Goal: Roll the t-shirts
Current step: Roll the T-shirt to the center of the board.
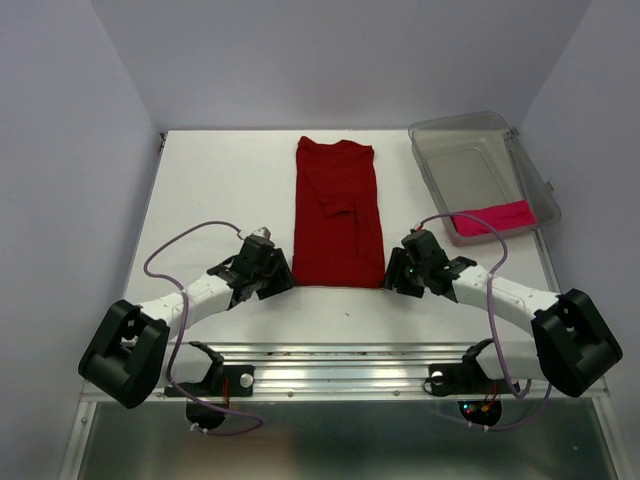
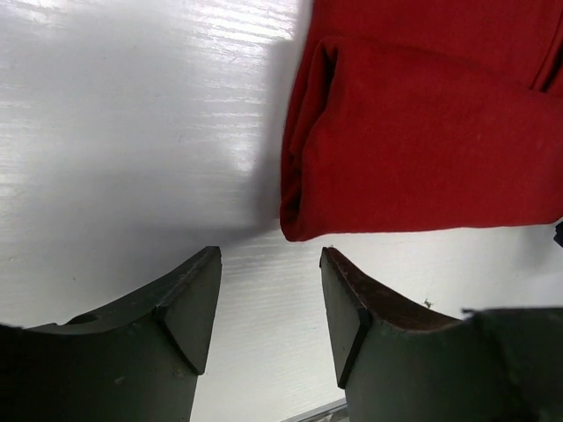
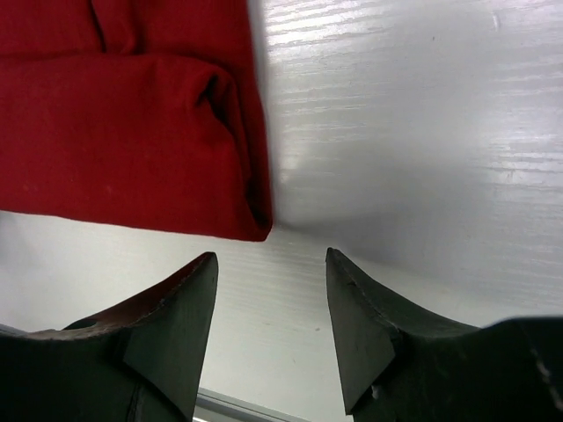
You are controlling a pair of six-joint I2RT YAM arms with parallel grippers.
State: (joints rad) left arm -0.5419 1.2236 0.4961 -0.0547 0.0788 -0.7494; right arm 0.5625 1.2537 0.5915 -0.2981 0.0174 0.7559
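Observation:
The dark red t-shirt (image 1: pixel 338 210) lies flat on the white table as a long narrow strip, and its near end is turned over into a thick fold (image 2: pixel 422 149) (image 3: pixel 123 132). My left gripper (image 1: pixel 284 283) (image 2: pixel 269 255) sits just off the fold's near left corner, open, with only bare table between its fingers. At the near right corner my right gripper (image 1: pixel 392 281) (image 3: pixel 271 255) stands the same way, open and empty. Neither gripper touches the cloth. The magenta-pink t-shirt (image 1: pixel 492 218) lies as a small roll inside the clear bin.
The clear plastic bin (image 1: pixel 470 150) stands at the back right of the table, its near end close to the right arm. Purple cables loop over both arms. A metal rail (image 1: pixel 340 365) runs along the table's near edge.

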